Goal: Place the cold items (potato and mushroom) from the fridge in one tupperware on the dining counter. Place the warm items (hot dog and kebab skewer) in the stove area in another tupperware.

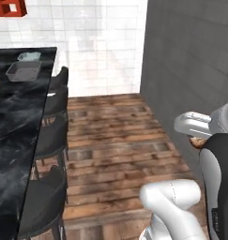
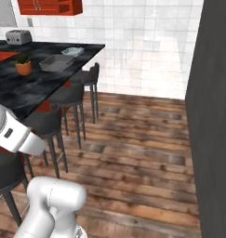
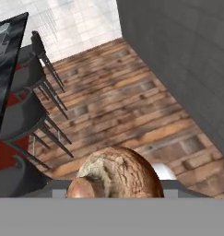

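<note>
A brown, rounded mushroom with a pale patch on its cap sits low in the hand view, right in front of the camera. My gripper is shut on it at the right of the left base view, where a bit of brown mushroom peeks out under the white hand, above the wooden floor. Far off on the black dining counter stand two tupperware: a grey one and a paler one behind it. The potato, hot dog and kebab skewer are out of view.
A tall dark grey panel rises close on the right. Black bar stools line the counter's near side. A potted plant and a toaster stand on the counter. Wooden floor lies open between stools and panel.
</note>
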